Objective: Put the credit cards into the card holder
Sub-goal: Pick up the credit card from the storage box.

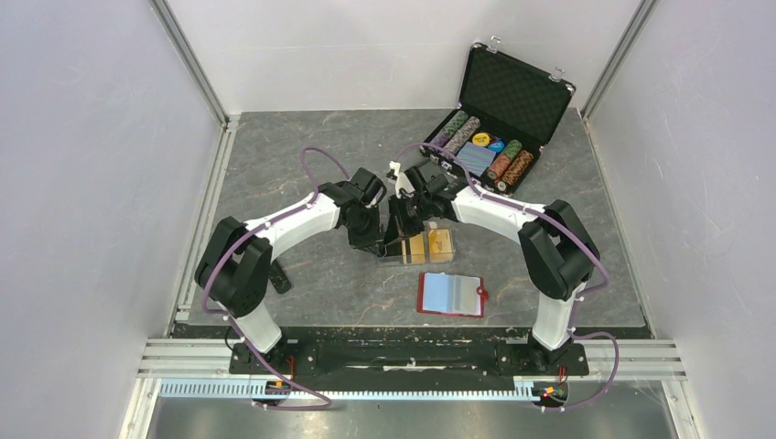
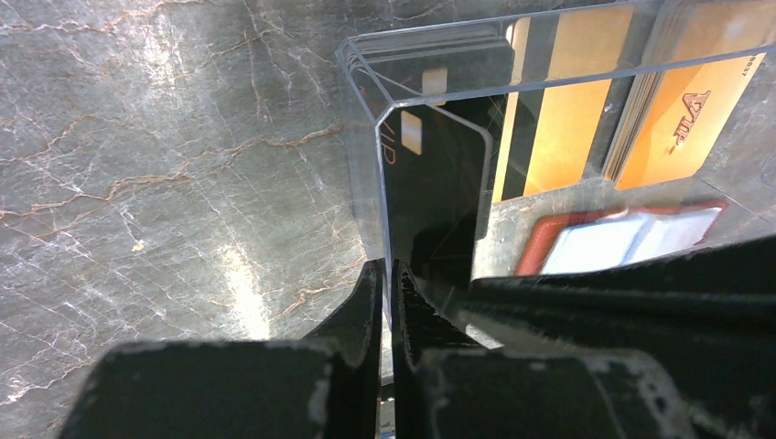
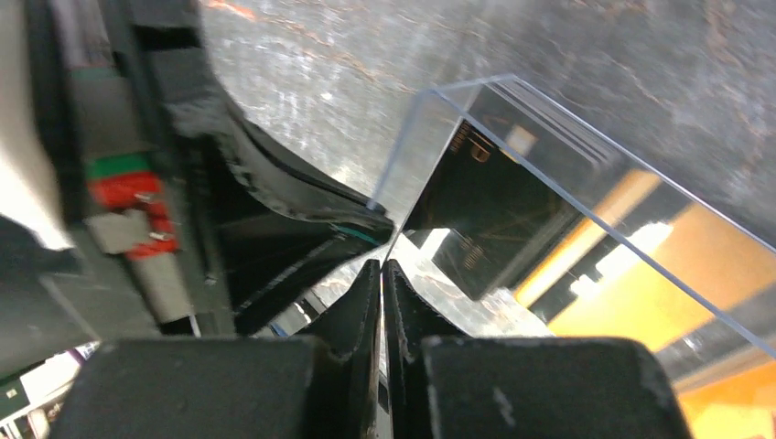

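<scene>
The credit cards stand inside a clear plastic tray (image 1: 437,258): a black card (image 2: 439,183), a gold one (image 2: 558,119) and an orange one (image 2: 682,119). My left gripper (image 2: 386,265) is shut on the tray's thin end wall (image 2: 366,137). My right gripper (image 3: 381,263) is shut on nothing, close to a clear wall (image 3: 412,146) of the same tray, with the black card (image 3: 485,210) just beyond it. From above, both grippers meet at the tray's left end. The red card holder (image 1: 450,294) lies open and flat nearer the arm bases, its pale lining up. It also shows through the tray as the card holder (image 2: 631,240).
An open black chip case (image 1: 499,119) with poker chips and a blue deck sits at the back right. A small dark object (image 1: 280,276) lies by the left arm. White walls enclose the grey marbled table (image 1: 274,165) on three sides.
</scene>
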Available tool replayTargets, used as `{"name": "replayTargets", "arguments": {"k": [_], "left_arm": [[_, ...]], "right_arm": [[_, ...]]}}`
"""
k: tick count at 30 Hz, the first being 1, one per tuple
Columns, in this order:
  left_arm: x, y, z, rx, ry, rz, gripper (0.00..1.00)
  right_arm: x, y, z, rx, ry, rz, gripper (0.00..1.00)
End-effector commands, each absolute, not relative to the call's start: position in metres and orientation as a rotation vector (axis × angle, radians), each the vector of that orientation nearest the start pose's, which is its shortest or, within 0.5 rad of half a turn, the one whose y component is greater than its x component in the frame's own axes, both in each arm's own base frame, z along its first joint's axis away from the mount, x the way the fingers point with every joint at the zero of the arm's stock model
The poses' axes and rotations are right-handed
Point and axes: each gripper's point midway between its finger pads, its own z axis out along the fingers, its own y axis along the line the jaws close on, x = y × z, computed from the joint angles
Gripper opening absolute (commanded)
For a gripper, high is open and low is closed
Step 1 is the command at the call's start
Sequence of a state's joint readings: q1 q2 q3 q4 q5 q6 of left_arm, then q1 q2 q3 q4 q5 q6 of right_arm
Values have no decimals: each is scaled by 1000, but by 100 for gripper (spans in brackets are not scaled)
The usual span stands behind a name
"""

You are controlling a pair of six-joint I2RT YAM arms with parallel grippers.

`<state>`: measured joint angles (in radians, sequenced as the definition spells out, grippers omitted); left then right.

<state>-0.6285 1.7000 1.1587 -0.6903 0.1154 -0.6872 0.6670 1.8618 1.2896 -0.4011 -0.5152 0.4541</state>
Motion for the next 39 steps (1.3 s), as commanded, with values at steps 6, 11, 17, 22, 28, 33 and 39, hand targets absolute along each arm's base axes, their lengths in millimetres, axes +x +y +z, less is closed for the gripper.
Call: {"name": "replayTargets", "arguments": {"k": [6,11,17,22,28,33,39], "left_arm": [[245,-251,33,38,2945,-436,2],[245,-251,32,39,2946,-434,2],[246,-251,33,37,2945,-430,2],[247,-247,35,33,2937,-403,2],[252,-228,42,-20,2890,-282,2],[254,-204,38,-123,2879,-226,2],[253,-169,42,-261,2841,-192,2]], "right_arm": [[268,355,66,-550,2630,1067,25],[269,350,61,-558,2646,1019,40],[271,349,63,-554,2638,1005,5],[280,344,84,-551,2581,978,0],[293,331,121,-536,2480,978,0],[294,318,140,-512,2428,1026,0],[293,306,156,-491,2375,1099,0]]}}
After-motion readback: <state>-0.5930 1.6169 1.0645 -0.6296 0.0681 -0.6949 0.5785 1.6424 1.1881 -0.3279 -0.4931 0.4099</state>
